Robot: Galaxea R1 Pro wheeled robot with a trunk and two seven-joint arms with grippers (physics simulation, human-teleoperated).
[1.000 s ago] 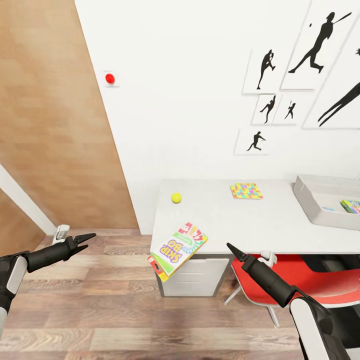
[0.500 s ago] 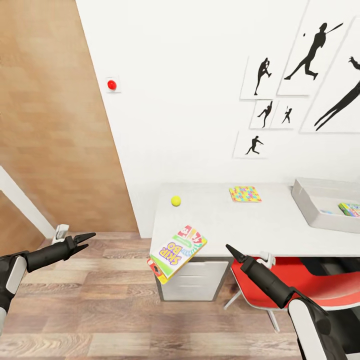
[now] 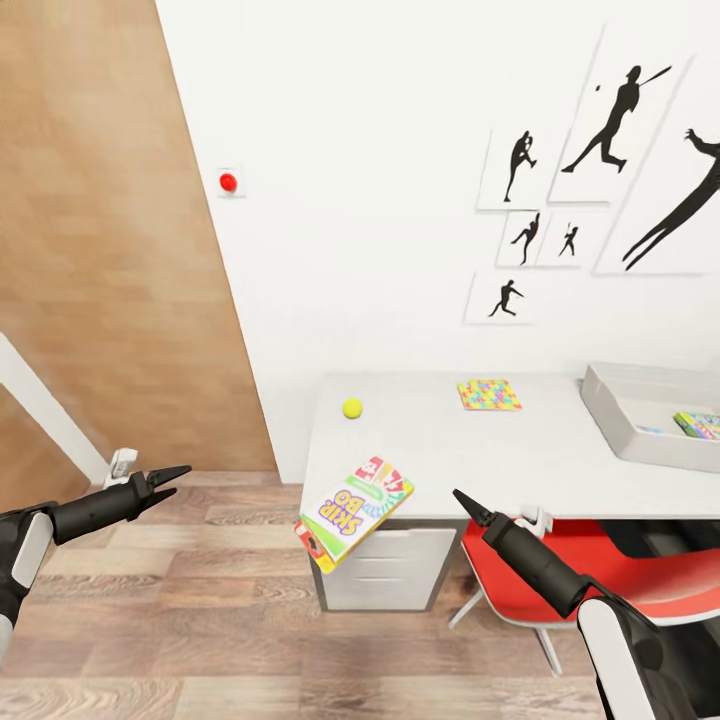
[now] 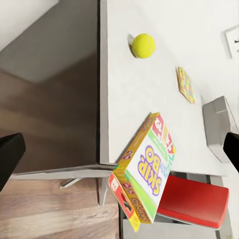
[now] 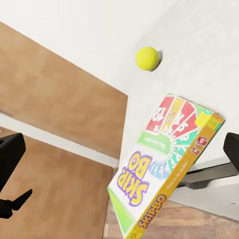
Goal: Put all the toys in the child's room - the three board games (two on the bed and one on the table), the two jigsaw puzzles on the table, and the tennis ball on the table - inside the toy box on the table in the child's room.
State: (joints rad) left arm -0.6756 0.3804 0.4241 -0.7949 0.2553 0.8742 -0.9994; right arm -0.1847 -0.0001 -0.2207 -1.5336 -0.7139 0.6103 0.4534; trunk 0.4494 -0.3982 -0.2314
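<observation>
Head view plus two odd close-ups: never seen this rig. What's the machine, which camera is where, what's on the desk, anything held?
It is a simulated two-armed robot. The wide picture comes from its head; the other two come from cameras near each claw. The left claw and right claw hang in the air, each holding nothing. On the table lie a tennis ball, a jigsaw puzzle and the grey toy box, which already has something colourful inside. A Skip-Bo board game tilts over the table's front corner, partly off the edge.
</observation>
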